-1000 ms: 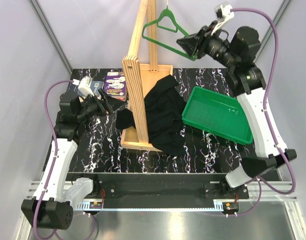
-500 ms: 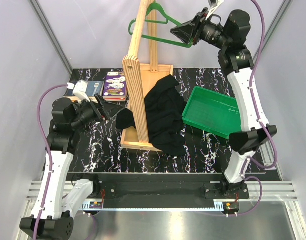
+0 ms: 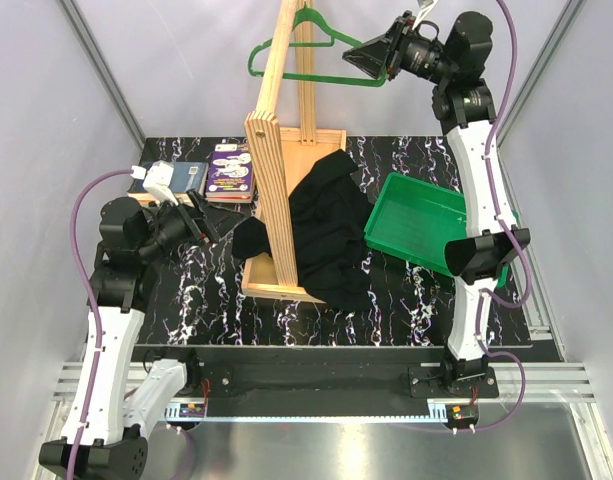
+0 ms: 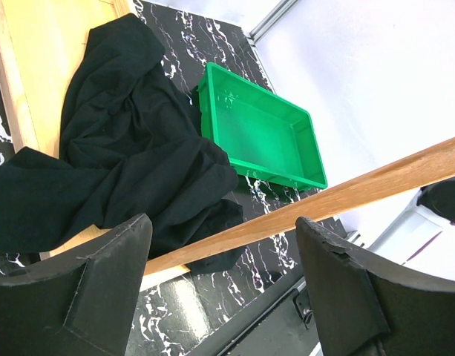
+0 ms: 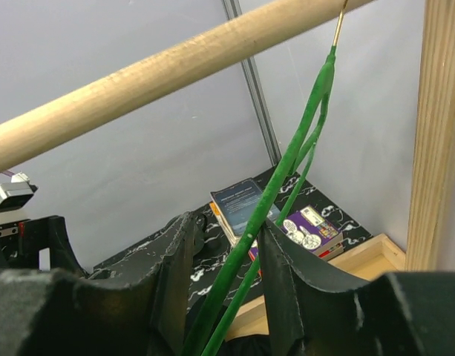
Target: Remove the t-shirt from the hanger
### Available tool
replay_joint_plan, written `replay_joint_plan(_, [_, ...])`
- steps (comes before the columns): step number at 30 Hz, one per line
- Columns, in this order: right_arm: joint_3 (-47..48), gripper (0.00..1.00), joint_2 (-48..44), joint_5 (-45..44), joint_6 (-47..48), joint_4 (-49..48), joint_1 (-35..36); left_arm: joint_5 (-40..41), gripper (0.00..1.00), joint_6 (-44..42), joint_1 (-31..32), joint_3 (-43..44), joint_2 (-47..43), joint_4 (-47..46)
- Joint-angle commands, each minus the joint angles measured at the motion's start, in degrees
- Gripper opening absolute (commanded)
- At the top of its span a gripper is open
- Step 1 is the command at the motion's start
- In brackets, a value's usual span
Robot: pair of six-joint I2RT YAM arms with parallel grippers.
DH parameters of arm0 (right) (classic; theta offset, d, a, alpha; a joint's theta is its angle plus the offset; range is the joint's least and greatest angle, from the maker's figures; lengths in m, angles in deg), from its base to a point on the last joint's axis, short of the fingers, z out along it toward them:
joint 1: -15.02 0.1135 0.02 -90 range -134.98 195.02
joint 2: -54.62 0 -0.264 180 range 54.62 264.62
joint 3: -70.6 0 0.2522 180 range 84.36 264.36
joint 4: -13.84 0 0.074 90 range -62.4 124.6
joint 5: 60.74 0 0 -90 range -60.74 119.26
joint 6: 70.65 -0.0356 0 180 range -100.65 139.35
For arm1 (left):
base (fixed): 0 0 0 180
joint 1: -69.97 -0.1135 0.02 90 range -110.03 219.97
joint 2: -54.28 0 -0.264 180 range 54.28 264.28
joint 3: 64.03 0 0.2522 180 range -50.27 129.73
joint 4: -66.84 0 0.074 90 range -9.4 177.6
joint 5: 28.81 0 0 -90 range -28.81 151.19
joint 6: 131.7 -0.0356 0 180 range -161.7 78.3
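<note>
At the foot of the wooden stand [image 3: 276, 130] the t-shirt [image 3: 326, 235] lies heaped, already off; near its top my right pincer [image 3: 366, 62] pinches the bare hanger [image 3: 321, 78]; left pincer [image 3: 201, 222] gapes empty.

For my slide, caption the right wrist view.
Right gripper shut on the bare green hanger, its hook reaching the wooden rail.

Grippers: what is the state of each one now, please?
Left gripper: open, holding nothing.
Right gripper: closed on the hanger.
</note>
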Motion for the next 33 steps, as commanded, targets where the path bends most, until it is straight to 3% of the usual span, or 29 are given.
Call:
replay_joint_plan(1, [5.1,0.00,2.3,3.1,-2.8,-3.0,-1.0,-1.4,0.82,-0.7,-0.2,1.8,-0.9,-0.6])
replay_joint_plan(8, [5.3,0.00,4.7,2.3,-4.0,-2.5,-1.2,-1.7,0.82,-0.5,-0.2,2.0,-1.1,-0.4])
replay_joint_plan(9, [4.8,0.04,4.2,1.1,-4.4,-2.4,-1.1,-1.8,0.82,-0.3,-0.2,2.0,-1.1,-0.4])
replay_joint_plan(10, [3.5,0.31,3.7,0.2,-4.4,-1.4,-1.2,-1.8,0.82,-0.3,-0.2,2.0,-1.2,-0.4])
replay_joint_plan(12, [1.7,0.59,1.2,-3.1,-4.3,0.2,-1.2,-1.7,0.83,-0.4,-0.2,2.3,-1.0,-0.4])
replay_joint_plan(13, [-0.5,0.80,-0.1,-4.9,-4.3,2.7,-1.1,-1.6,0.83,-0.3,-0.2,2.4,-0.7,-0.4])
replay_joint_plan(16, [-9.1,0.99,-7.0,-15.5,-5.6,8.2,-1.2,-2.1,0.83,0.1,-0.2,3.8,0.4,-0.4])
replay_joint_plan(20, [-27.5,1.00,-22.0,-28.8,-8.9,10.2,-1.2,-0.9,0.83,2.2,-0.2,5.6,2.0,-1.0])
replay_joint_plan(26, [-57.4,1.00,-41.5,-33.8,-14.1,9.8,0.7,-1.4,0.83,11.1,-0.2,4.4,3.7,-10.2])
replay_joint_plan(33, [-79.8,1.00,-53.2,-39.5,-12.0,12.2,16.0,-2.5,0.83,15.2,-0.2,4.2,8.8,-17.1])
